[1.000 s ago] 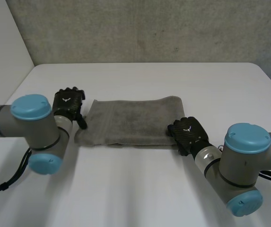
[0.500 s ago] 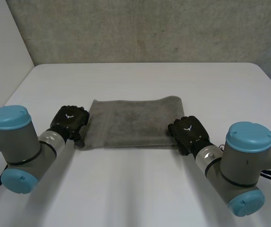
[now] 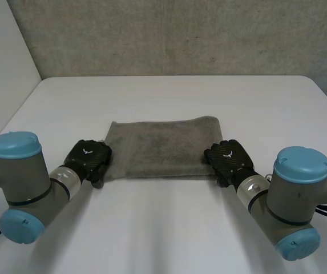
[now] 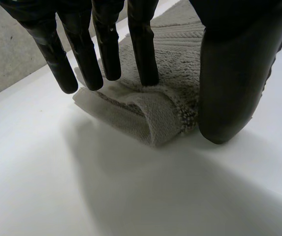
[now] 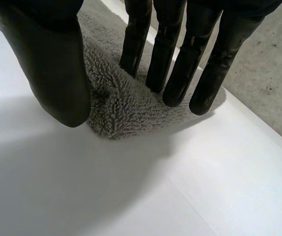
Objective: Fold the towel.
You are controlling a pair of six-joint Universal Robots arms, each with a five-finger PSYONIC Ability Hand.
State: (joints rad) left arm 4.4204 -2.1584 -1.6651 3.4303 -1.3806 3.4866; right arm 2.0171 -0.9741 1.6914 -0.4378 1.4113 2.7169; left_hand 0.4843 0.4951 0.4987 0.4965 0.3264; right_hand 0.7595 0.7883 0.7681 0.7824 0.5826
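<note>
At the near left of the white table, the left hand is laid on the near left corner of the towel. In the left wrist view its fingers are held straight and close together, with their tips pressed onto the top of the cloth just inside that corner. The thumb is planted on the table against the towel's edge. The corner is rolled up into a small fold between the fingertips and the thumb, so the cloth lies between them, with the hand still wide open.

Between the two hands the towel is spread flat near the middle of the table. It is seen as a grey oblong with its long sides running across, and its far edge is kept well short of the concrete wall.

At the near right corner of the towel the right hand is placed. In the right wrist view its fingers are kept straight and side by side, with their tips dug into the pile on one side of a raised hump of cloth. The thumb is pressed against the hump's other side, so the hump is squeezed between thumb and fingers. The cloth's edge is seen just past the outermost fingertip, lying on the table.
</note>
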